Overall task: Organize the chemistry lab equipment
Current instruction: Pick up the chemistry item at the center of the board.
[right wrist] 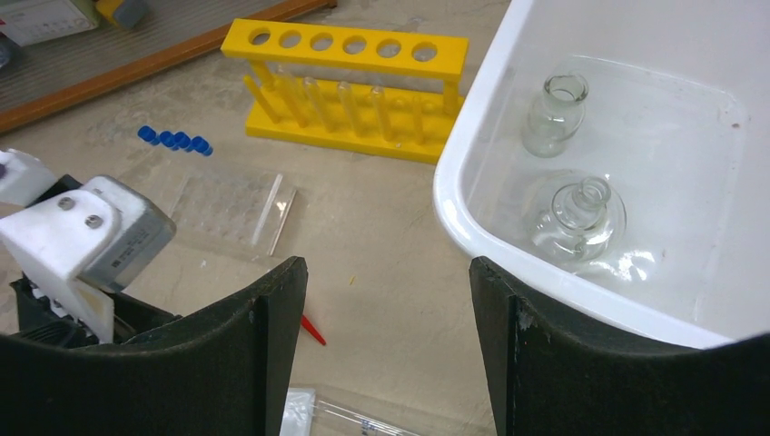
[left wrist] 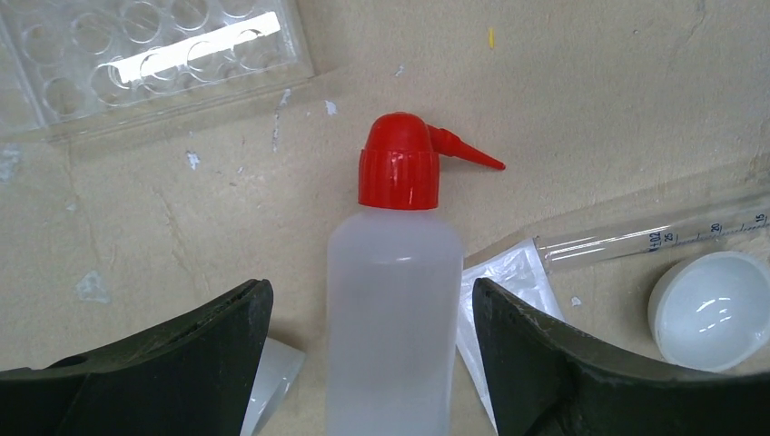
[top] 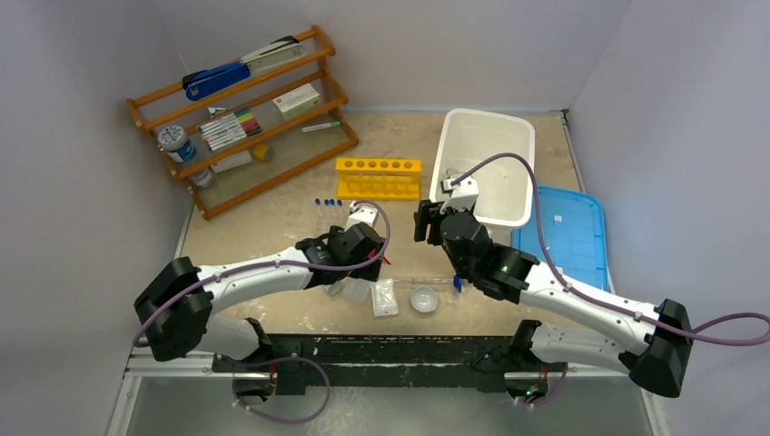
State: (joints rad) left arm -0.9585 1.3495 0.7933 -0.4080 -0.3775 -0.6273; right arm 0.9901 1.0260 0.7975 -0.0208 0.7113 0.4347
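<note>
Two flasks (right wrist: 578, 213) are put in the tub (right wrist: 451, 195), but the bottle (left wrist: 395, 345), tube (left wrist: 654, 241) and dish (left wrist: 713, 309) are left on the table (left wrist: 590, 91), and the left pincer (left wrist: 370, 286) and right pincer (right wrist: 386, 263) are spread, empty.

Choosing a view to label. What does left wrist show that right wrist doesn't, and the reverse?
Left wrist only: the body of the white squeeze bottle, lying between the fingers of the open left tool, and a white dish.
Right wrist only: the yellow rack, the white bin holding two glass flasks, and the blue caps.
Both: the clear tray, the bottle's red nozzle tip and the tabletop.
</note>
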